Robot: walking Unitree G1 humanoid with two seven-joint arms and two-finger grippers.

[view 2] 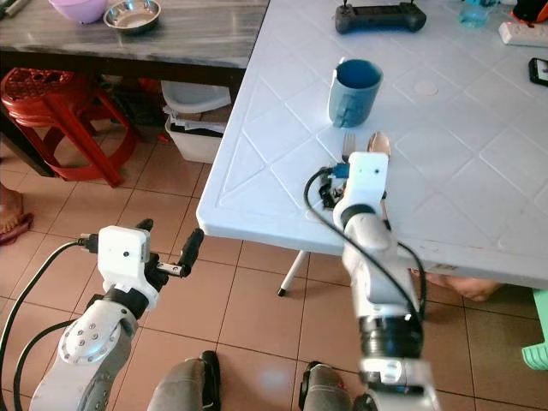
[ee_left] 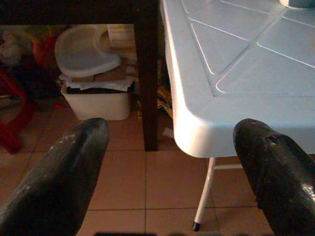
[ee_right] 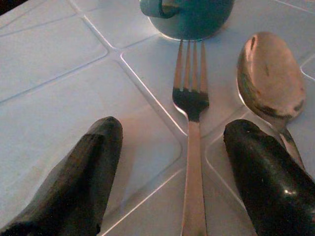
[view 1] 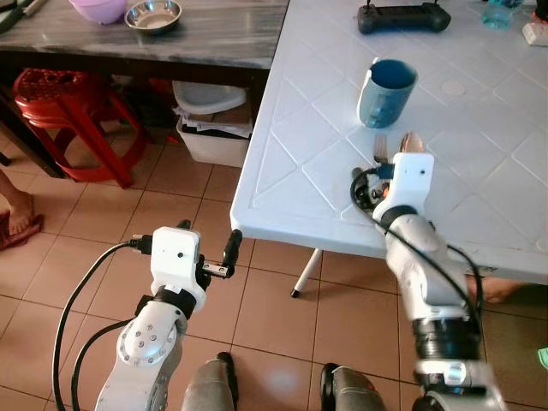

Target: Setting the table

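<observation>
While open, right hand [ee_right: 170, 184] straddles the fork [ee_right: 192, 147], spoon [ee_right: 270, 73] beside.

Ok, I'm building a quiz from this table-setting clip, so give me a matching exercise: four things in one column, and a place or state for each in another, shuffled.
Things:
1. fork
2. blue mug
3. steel bowl
4. left end effector

Places or states:
A. on the dark table
B. open, off the white table's corner, above the floor
C. flat between the right end effector's open fingers
D. upright, just beyond the fork's tines

Pairs: 1-C, 2-D, 3-A, 4-B
</observation>
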